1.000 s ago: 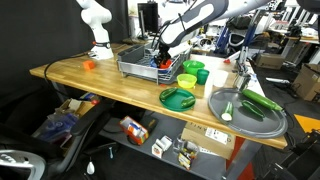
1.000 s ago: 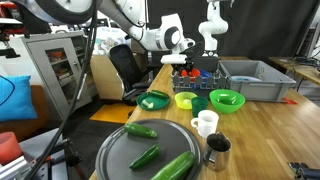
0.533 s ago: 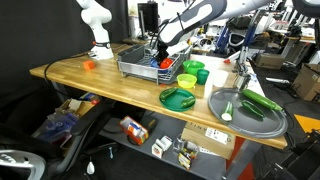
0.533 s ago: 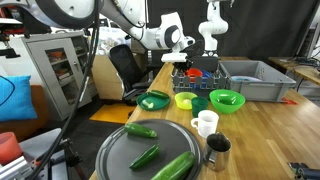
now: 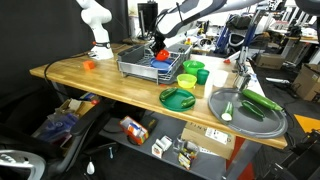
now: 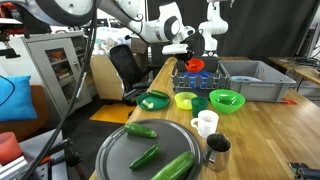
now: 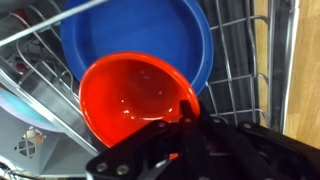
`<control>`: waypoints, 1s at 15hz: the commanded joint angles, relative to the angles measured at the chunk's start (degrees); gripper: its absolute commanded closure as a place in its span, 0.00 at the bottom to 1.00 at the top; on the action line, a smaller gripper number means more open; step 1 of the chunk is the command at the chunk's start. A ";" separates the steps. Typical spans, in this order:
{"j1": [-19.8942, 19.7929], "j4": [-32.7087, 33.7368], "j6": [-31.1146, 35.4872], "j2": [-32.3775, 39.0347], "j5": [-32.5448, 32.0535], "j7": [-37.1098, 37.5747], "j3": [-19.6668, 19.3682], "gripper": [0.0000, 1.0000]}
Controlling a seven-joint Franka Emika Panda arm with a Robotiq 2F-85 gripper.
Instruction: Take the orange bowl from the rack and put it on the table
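Here is the small round red-orange plastic bowl (image 7: 130,100), filling the middle of the wrist view; it is glossy and smooth inside, with a thin bright rim and soft highlights pooled at the bottom; no marks or pattern on it. The black gripper (image 7: 188,120) comes in from the bottom edge with its fingers pinched together on the bowl's near rim, one inside and one outside; a firm hold on the bowl. Directly beneath sits a round blue plate (image 7: 140,30), larger than the bowl, lying in the rectangular grey metal wire dish rack (image 7: 240,60); the wires run on both sides of the plate. In an exterior view the bowl (image 6: 195,65) hangs tilted under the gripper, just above the rack and clear of the long light-brown wooden tabletop (image 6: 265,135); a lime-green bowl and a yellow bowl stand on the wood nearer the camera; the rack (image 5: 135,68) sits towards the far edge of the table.
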 commanded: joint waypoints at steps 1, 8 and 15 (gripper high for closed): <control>0.91 -5.16 1.10 -5.37 -1.36 0.70 -0.94 0.98; 7.72 -18.04 0.26 -18.95 -9.05 14.63 -10.16 0.98; 18.13 -37.84 -9.63 -32.26 -16.65 43.38 -16.21 0.98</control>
